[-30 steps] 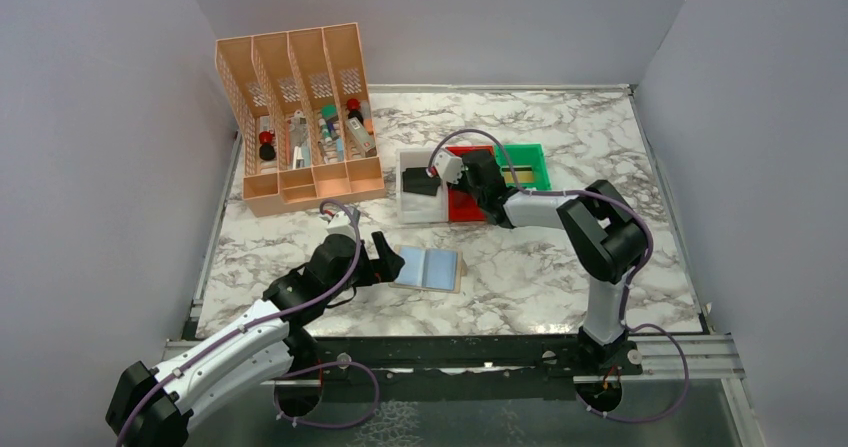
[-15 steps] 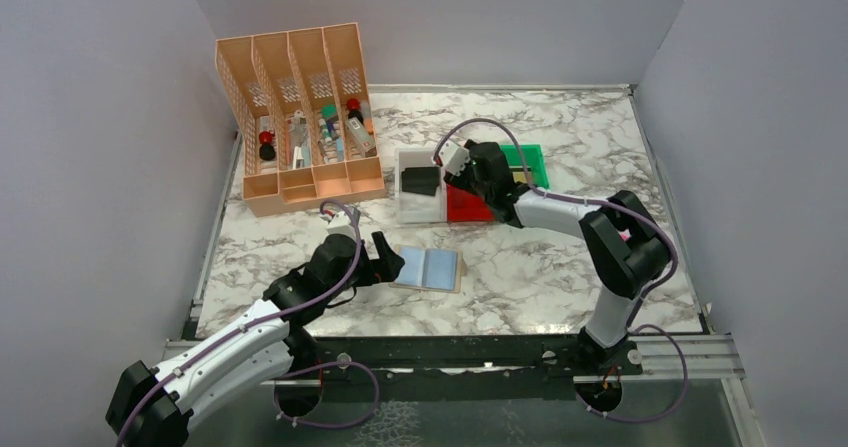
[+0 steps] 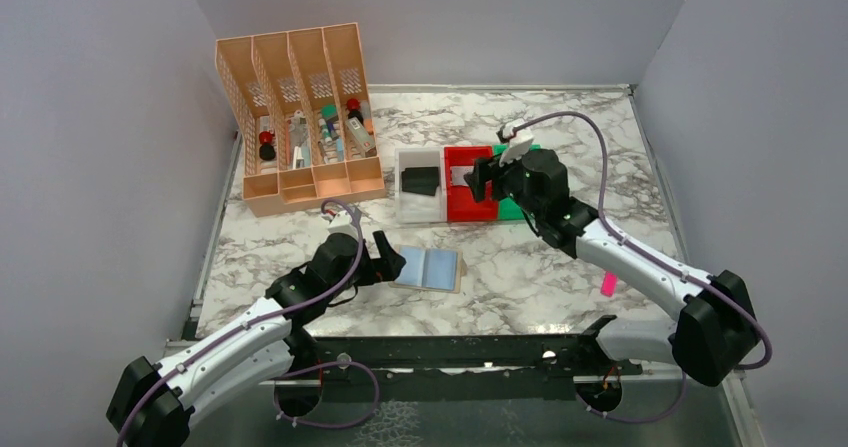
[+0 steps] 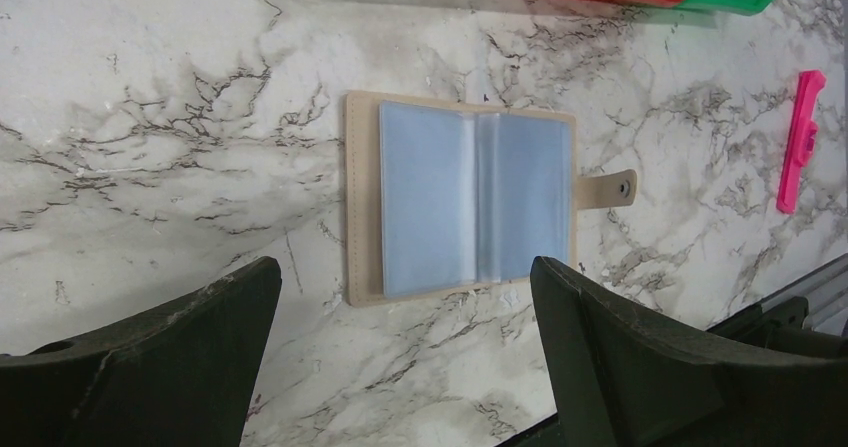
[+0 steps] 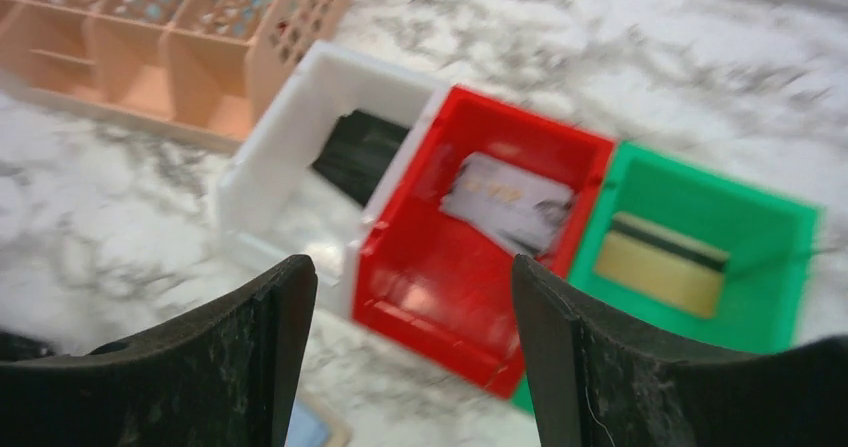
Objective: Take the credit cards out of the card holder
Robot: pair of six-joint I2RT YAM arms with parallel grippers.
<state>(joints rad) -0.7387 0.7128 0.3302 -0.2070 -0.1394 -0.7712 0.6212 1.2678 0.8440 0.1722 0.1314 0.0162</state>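
The right arm has swung out wide to the right. Its right gripper [image 3: 480, 178] has risen out of the glossy red plastic bin [image 5: 430, 337] next to the square white plastic one and now hangs over it. The thin matte black cards are left lying flat in the white one. A slim pink stick [image 3: 608, 285], which the arm covered a moment ago, now shows on the grey-veined marble-look table [image 4: 150, 117]. The right gripper's dark, scuffed fingers stand apart with nothing between them. The left gripper [image 3: 388, 263] is spread even wider and also empty, low just left of the tan leather-like card holder [image 4: 470, 202]. The holder lies open and flat in the middle of the table, near side. Its pale blue-grey lining is cloudy and smooth, and a small snap tab [image 4: 605, 189] sticks out on one side. I cannot tell whether any pocket still has a card in it. There are three bins in a row, each with at least one card. The black cards are in the white bin, a silvery card [image 5: 508, 202] is tilted in the red one, and a pale gold card with a dark stripe [image 5: 660, 267] is in the green plastic bin [image 5: 770, 267]. The right wrist view is blurred, so the silvery card's print is unreadable. From above, the right wrist hides most of the green bin. At far left stands one tall orange lattice-walled organiser [image 3: 300, 97] with four slots. Its small contents are too tiny to name.
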